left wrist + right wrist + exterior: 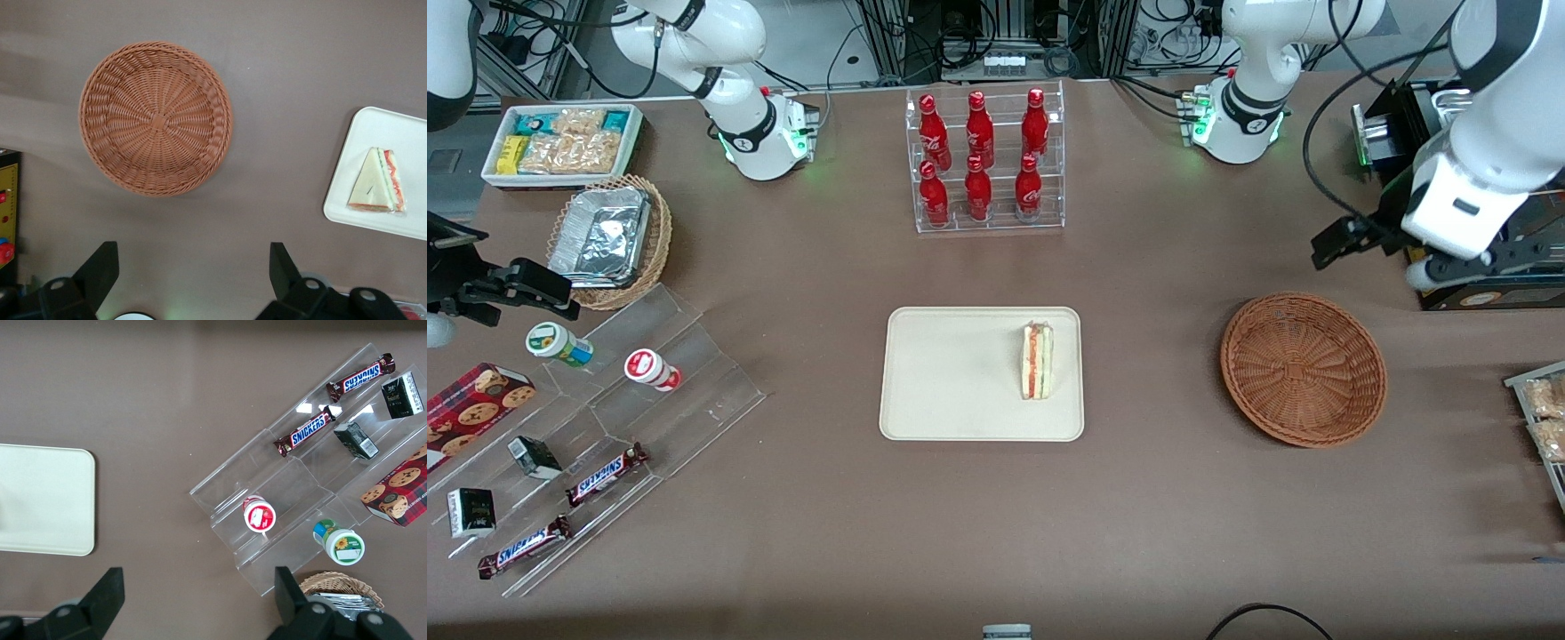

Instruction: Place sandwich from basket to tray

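Lying on the tray (960,373), the pale, red-and-green-layered sandwich (1037,360) sits apart from the wide, empty claw (193,280).

The worktop (996,533) is a plain dull brown. Below the black-fingered tool (193,273), spread wide, the basket (156,118) is reddish-brown wicker, its weave radiating from the centre in rings. Farther from the tool, the tray (960,373) is flat cream-beige, and the sandwich (1037,360) on it shows pale bread with red and green filling stripes along its cut edge.
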`<action>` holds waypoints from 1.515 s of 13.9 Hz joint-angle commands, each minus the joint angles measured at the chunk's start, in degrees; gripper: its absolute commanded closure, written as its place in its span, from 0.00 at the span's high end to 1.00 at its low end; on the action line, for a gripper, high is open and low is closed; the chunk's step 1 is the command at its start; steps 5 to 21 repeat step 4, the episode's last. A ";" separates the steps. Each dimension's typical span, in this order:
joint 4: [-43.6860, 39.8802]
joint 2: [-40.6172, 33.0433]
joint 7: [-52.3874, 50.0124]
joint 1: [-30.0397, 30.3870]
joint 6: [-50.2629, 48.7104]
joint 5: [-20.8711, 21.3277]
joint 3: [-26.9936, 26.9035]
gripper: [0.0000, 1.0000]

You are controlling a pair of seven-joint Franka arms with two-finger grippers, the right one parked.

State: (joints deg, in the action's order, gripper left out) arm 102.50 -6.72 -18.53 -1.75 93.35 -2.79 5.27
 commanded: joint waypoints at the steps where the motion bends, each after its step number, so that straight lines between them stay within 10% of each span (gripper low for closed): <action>1: 2.18 -2.69 0.95 3.33 -1.15 -0.37 2.90 1.00; 21: -0.28 -0.50 1.56 3.33 -1.76 -0.46 2.99 1.00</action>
